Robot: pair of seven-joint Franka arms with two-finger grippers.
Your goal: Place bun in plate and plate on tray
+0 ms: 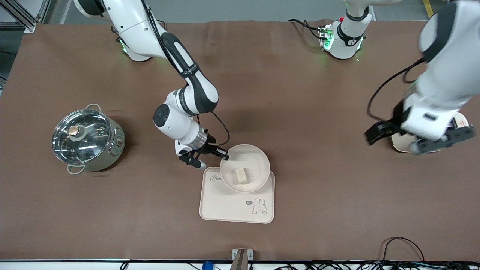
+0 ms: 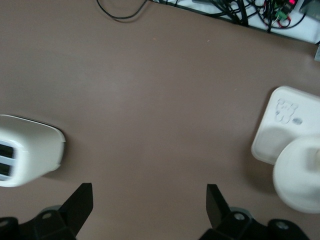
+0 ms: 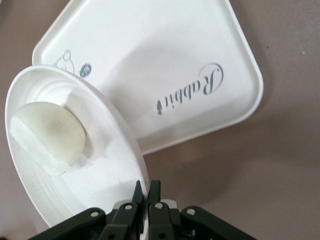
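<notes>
My right gripper point(image 1: 221, 154) is shut on the rim of the round cream plate point(image 1: 262, 159). It holds the plate tilted over the part of the rabbit tray point(image 1: 232, 206) farther from the front camera. The small cream bun point(image 1: 242, 176) lies in the plate. In the right wrist view my fingertips point(image 3: 148, 187) pinch the plate's rim point(image 3: 125, 135), with the bun point(image 3: 50, 137) inside and the tray point(image 3: 165, 60) below. I cannot tell whether the plate touches the tray. My left gripper point(image 1: 414, 140) is open and empty point(image 2: 150, 200) over bare table at the left arm's end.
A steel pot with a glass lid point(image 1: 87, 138) stands toward the right arm's end. A white toaster point(image 1: 399, 144) sits under the left arm and also shows in the left wrist view point(image 2: 27, 150). Cables run along the table edge nearest the front camera.
</notes>
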